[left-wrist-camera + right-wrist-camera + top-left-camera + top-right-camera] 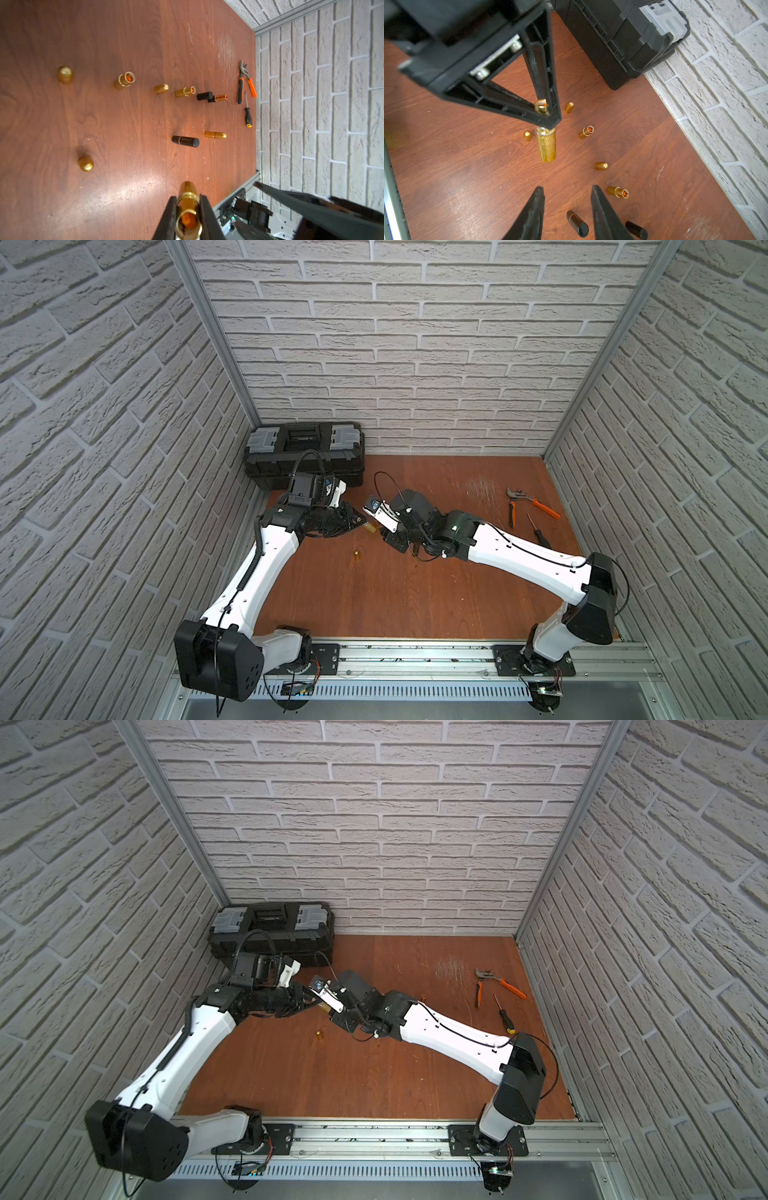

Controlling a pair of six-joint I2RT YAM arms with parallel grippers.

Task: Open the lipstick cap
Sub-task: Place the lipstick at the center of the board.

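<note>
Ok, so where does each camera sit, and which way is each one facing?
Top views: high over the front rail, looking down at the brown wooden table; left arm and right arm show whole.
Left wrist: on the left arm, looks along the left jaws, shut on a gold lipstick tube, toward the orange-handled pliers.
Right wrist: on the right arm, looks past the open right jaws at the left jaws and the black plastic toolbox.
Shared: both wrist views show the held tube.

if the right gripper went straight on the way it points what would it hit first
Probably the gold lipstick held in the left gripper, whose free end faces the open right gripper. It sits slightly off that line, so depth is uncertain.
</note>
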